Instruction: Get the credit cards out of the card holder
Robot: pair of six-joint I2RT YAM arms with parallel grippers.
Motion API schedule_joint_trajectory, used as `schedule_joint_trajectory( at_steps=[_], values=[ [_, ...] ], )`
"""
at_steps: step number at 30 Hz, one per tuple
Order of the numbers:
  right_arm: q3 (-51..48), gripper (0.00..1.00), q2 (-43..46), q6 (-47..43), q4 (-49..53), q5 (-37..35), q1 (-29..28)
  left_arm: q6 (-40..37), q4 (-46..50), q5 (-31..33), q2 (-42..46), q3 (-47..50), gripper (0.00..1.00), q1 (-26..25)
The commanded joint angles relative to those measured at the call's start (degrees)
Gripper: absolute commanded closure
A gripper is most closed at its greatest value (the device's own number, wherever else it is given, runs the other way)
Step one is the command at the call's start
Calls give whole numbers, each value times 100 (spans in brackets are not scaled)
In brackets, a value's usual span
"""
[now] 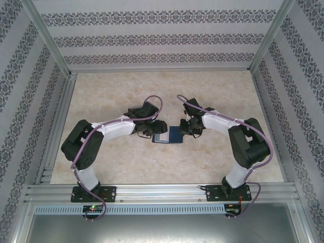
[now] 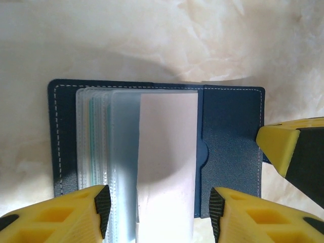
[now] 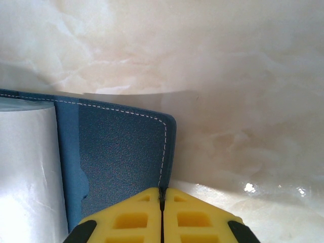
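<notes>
The dark navy stitched card holder (image 1: 175,134) is laid open on the marbled bench (image 1: 126,167), teal-edged credit cards (image 2: 93,142) tucked in clear sleeves (image 2: 124,152). It is pinned at one edge by the closed right jaws, likely for steadiness. The left jaws are poised half-spread over the sleeves, empty.

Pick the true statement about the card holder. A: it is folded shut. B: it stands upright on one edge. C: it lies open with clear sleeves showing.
C: the card holder lies spread flat, its clear sleeves fanned between the open jaws of the left gripper.
</notes>
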State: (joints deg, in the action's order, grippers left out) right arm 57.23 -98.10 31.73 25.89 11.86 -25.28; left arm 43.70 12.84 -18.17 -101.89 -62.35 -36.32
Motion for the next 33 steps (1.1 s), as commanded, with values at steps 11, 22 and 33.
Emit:
schedule_joint_trajectory(
  at_steps=[11, 22, 33],
  values=[
    [-41, 100, -147, 116, -3, 27, -109, -94, 33, -251, -511, -10, 44, -38],
    [-81, 100, -336, 156, -222, 158, -87, 15, -845, -1142, -485, 152, 38, -69],
    [-90, 100, -350, 141, -235, 194, -61, 34, -1012, -1199, -262, 232, 22, -69]
  ],
)
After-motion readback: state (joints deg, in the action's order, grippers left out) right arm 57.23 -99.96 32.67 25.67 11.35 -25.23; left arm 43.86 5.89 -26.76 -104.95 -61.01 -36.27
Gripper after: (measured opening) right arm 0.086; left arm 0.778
